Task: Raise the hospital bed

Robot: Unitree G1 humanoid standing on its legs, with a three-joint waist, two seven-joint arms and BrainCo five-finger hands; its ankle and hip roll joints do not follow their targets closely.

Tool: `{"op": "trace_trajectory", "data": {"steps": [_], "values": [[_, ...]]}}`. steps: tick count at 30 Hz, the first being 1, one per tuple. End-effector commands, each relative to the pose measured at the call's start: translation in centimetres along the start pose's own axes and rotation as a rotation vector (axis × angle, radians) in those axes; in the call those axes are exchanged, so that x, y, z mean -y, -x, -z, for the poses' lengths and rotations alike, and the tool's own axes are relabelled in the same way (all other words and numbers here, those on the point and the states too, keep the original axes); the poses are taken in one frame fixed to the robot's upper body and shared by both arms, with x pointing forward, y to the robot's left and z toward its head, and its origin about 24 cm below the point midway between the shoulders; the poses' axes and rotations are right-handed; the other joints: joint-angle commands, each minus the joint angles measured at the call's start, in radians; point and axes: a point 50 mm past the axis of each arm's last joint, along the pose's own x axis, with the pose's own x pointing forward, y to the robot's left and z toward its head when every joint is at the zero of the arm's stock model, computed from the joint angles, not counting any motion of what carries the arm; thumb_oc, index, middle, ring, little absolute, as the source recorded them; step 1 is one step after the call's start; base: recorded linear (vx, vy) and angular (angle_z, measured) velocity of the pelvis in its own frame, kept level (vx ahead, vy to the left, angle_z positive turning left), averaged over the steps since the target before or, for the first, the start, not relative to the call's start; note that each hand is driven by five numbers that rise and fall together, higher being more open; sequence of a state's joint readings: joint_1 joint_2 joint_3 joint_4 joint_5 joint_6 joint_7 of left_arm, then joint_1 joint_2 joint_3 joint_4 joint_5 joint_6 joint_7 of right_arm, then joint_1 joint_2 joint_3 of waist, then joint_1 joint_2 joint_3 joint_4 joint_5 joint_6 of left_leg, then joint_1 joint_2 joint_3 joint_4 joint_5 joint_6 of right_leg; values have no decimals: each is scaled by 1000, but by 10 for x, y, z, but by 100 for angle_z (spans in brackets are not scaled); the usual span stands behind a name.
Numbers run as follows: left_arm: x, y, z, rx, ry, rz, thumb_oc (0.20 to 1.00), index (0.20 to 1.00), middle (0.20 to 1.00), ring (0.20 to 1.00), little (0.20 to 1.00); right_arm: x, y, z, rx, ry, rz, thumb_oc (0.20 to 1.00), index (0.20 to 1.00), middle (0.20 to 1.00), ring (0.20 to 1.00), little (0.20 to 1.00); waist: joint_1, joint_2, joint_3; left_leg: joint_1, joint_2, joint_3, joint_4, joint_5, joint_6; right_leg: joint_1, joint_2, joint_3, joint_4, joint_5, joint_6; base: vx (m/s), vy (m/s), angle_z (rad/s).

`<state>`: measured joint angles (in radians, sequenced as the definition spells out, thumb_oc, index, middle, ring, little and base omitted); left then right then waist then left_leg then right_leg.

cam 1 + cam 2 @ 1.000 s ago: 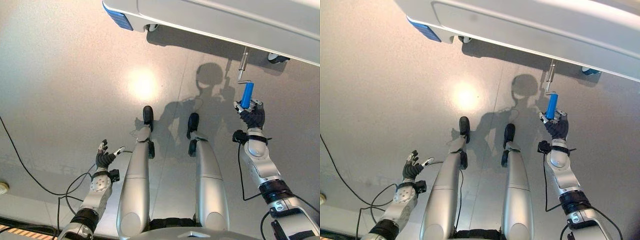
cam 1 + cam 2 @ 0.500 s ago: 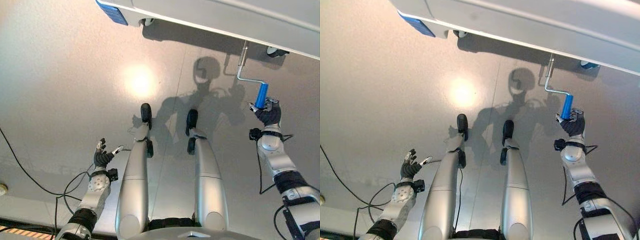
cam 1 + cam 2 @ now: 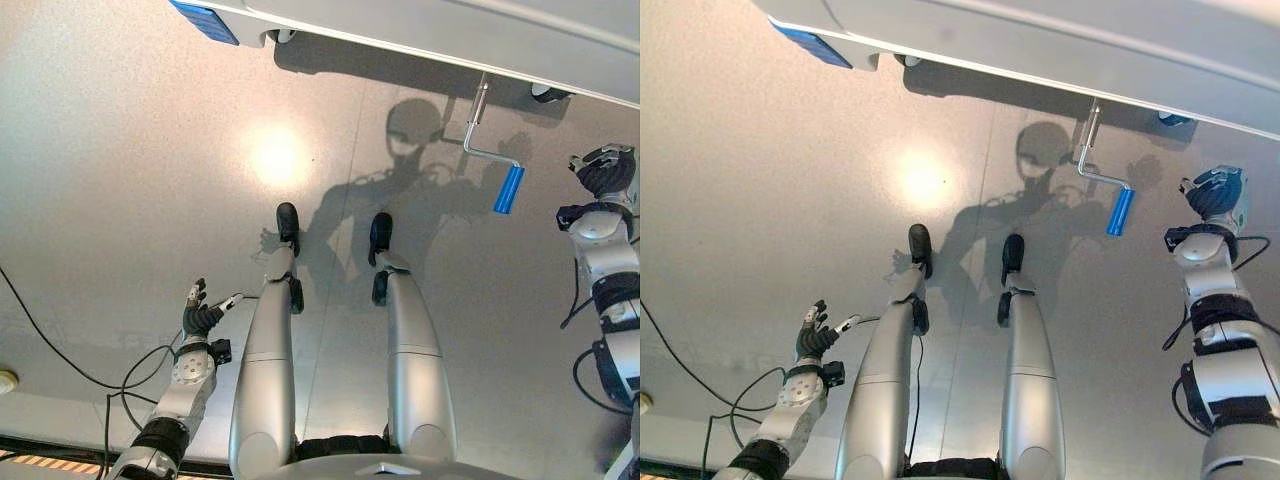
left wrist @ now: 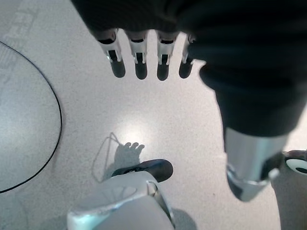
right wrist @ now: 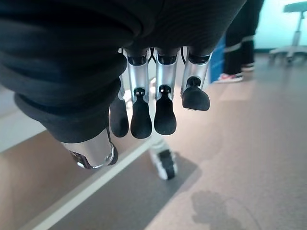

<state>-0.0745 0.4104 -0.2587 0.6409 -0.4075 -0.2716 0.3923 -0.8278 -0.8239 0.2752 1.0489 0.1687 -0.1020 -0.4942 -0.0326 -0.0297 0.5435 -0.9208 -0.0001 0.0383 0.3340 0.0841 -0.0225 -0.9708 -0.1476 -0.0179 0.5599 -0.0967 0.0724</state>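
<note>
Left eye view: crank (image 3: 508, 189) with its blue grip hangs under the bed (image 3: 450, 35) edge, free, the right hand (image 3: 604, 172) apart beside it. Right wrist view: fingers (image 5: 164, 115) relaxed, empty. Left wrist view: left hand (image 4: 144, 67) straight-fingered, empty, above the floor (image 4: 72, 86).

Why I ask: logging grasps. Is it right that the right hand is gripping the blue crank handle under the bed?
Not quite. The right hand is off the blue crank handle, which hangs free under the bed; the left eye view shows the gap between them.
</note>
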Motion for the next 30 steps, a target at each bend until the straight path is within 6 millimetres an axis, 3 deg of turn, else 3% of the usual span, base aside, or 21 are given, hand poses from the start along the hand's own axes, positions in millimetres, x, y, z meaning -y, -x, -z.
{"op": "trace_trajectory", "data": {"steps": [1, 3, 4, 5, 6, 8, 10, 11, 13, 14, 15, 17, 22, 23, 26, 30], "values": [[-3, 11, 16, -47, 9, -9, 1000, 1000, 1000, 1000, 1000, 34, -10, 12, -21, 109, 54, 200, 200, 200, 200, 200, 19, 29, -23, -6, 9, -69, 100, -59, -69, -15, 12, -25, -7, 70, 44, 0, 0, 0], [0, 11, 16, -45, 16, -1, 1000, 1000, 1000, 1000, 1000, 31, -9, 18, -55, 135, 35, 200, 200, 200, 200, 200, 27, 34, -23, -15, 8, -73, 101, -59, -69, -26, 10, -28, 0, 70, 45, 48, -18, 5], [0, 16, 23, -69, 9, 5, 1000, 1000, 1000, 1000, 1000, 27, -5, 26, -75, 149, 19, 200, 200, 200, 200, 200, 28, 36, -23, 20, 7, -76, 114, -95, -72, 7, 8, -24, 19, 34, 51, 76, -18, 5], [0, 16, 23, -69, 9, 5, 1000, 1000, 1000, 1000, 1000, 27, -5, 26, -75, 149, 19, 200, 200, 200, 200, 200, 28, 36, -23, 20, 7, -76, 114, -95, -72, 7, 8, -24, 19, 34, 51, 11, -8, 11], [5, 10, 14, -43, 23, 8, 1000, 1000, 1000, 1000, 1000, 24, -7, 20, -69, 97, 23, 200, 200, 200, 200, 200, 30, 38, -23, -21, 6, -75, 103, -59, -68, -30, 7, -29, 4, 69, 45, -51, 4, 13], [6, 10, 14, -47, 26, 7, 1000, 1000, 1000, 1000, 1000, 21, -4, 22, -75, 61, 15, 1000, 1000, 1000, 1000, 1000, 30, 37, -23, -23, 4, -76, 105, -58, -68, -30, 7, -29, 4, 70, 44, -20, 4, 11], [9, 9, 15, -56, 26, 13, 1000, 1000, 1000, 1000, 1000, 10, 4, 34, -128, -1, -5, 1000, 1000, 1000, 1000, 1000, 31, 38, -23, -15, 2, -80, 102, -57, -68, -21, 7, -33, 0, 71, 45, 7, 5, 4], [15, 8, 15, -57, 14, 33, 1000, 1000, 1000, 1000, 1000, -5, 19, 56, -219, -40, -38, 1000, 1000, 1000, 1000, 1000, 35, 45, -23, 2, 1, -78, 96, -56, -67, -1, 4, -38, -7, 70, 46, -4, 9, 4], [21, 6, 14, -60, 3, 57, 1000, 1000, 1000, 1000, 1000, -19, 36, 79, -325, -69, -65, 1000, 1000, 1000, 1000, 1000, 42, 55, -23, 38, -1, -78, 84, -56, -66, 35, 2, -40, -18, 70, 47, 0, 0, 0], [21, 7, 14, -61, 2, 58, 1000, 1000, 1000, 1000, 1000, -19, 36, 80, -326, -69, -66, 1000, 1000, 1000, 1000, 1000, 43, 55, -23, 40, -1, -78, 82, -56, -66, 38, 3, -41, -20, 71, 47, -14, 40, 2], [25, 4, 15, -70, -24, 80, 1000, 1000, 1000, 1000, 1000, -37, 59, 101, -422, -96, -114, 1000, 1000, 1000, 1000, 1000, 45, 62, -23, 96, 0, -77, 62, -55, -65, 90, 0, -44, -32, 73, 50, -8, 41, 1], [24, 3, 15, -73, -28, 78, 1000, 1000, 1000, 1000, 1000, -42, 67, 107, -445, -96, -132, 1000, 1000, 1000, 1000, 1000, 44, 63, -23, 120, 0, -75, 53, -55, -65, 113, 0, -44, -41, 75, 52, -4, 21, 0], [19, -4, 17, -90, -123, 106, 1000, 1000, 1000, 1000, 1000, -75, 153, 168, -687, -82, -292, 1000, 1000, 1000, 1000, 1000, 25, 58, -23, 356, -3, -72, -33, -59, -65, 353, -9, -59, -123, 82, 64, 18, 49, -1], [20, -4, 16, -87, -122, 106, 1000, 1000, 1000, 1000, 1000, -75, 152, 167, -686, -85, -290, 1000, 1000, 1000, 1000, 1000, 25, 59, -23, 353, -3, -72, -37, -52, -65, 350, -8, -60, -128, 89, 64, 21, 44, -2], [15, -3, 25, -121, -186, 128, 1000, 1000, 1000, 1000, 1000, -80, 191, 189, -780, -74, -357, 1000, 1000, 1000, 1000, 1000, 9, 52, -23, 526, -4, -73, -107, -59, -65, 531, -10, -73, -209, 96, 74, 43, 40, -4], [11, -4, 31, -145, -257, 152, 1000, 1000, 1000, 1000, 1000, -83, 211, 198, -822, -71, -401, 1000, 1000, 1000, 1000, 1000, -3, 41, -23, 644, -1, -71, -151, -56, -65, 652, -7, -75, -268, 112, 80, 22, 29, -8]]}}
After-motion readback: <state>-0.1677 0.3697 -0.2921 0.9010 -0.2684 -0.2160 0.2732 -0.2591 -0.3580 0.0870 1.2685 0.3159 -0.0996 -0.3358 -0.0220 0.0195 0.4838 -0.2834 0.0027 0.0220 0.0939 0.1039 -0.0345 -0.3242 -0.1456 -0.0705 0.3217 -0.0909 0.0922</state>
